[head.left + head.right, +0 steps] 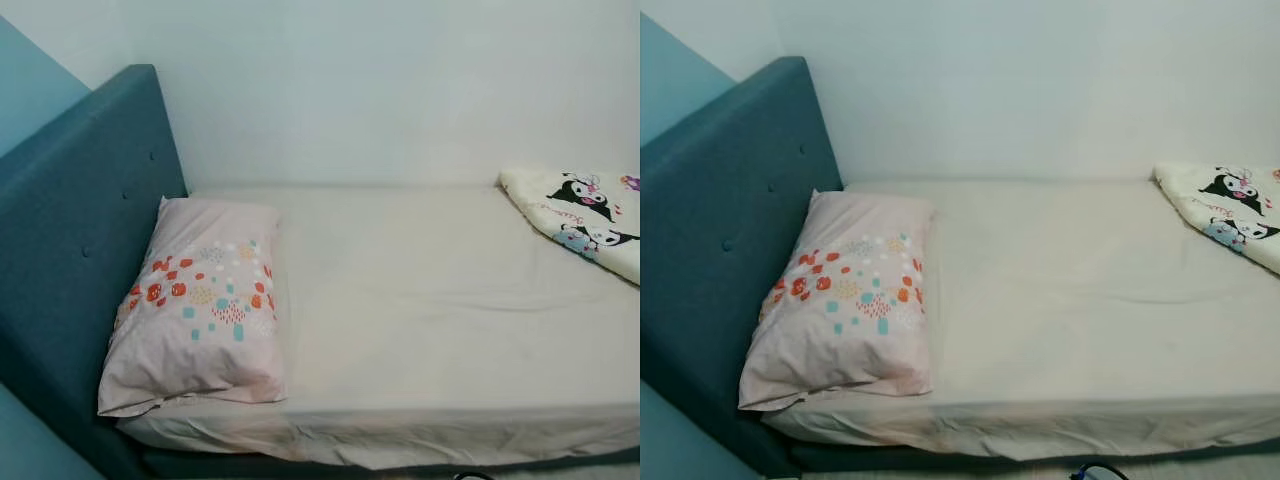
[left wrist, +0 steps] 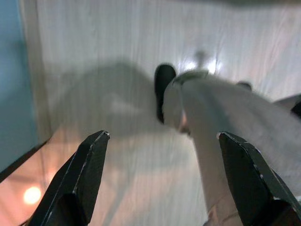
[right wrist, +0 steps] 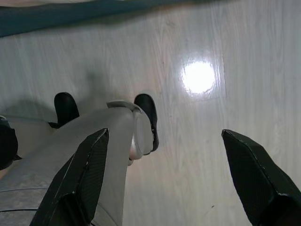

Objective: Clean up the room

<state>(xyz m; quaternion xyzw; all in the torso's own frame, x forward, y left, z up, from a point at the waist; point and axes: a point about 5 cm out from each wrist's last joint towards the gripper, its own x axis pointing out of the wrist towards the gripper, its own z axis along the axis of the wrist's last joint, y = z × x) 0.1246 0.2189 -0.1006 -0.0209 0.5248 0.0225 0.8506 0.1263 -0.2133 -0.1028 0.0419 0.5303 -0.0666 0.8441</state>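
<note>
So the bed [image 1: 430, 300] fills most of the head view, beige sheet with a few wrinkles. A pink pillow [image 1: 200, 310] with red and teal dots lies at lower left, touching the teal headboard [image 1: 70, 230]. A cartoon-print blanket [image 1: 585, 215] sits folded at the upper right edge. Both arms hang down over the pale wood floor [image 3: 197, 155]: left claw [image 2: 162, 181] spread wide, right claw [image 3: 164, 179] spread too, nothing held.

Head views face bed [image 1: 420, 300]; wrist views face floor [image 3: 235, 141].
</note>
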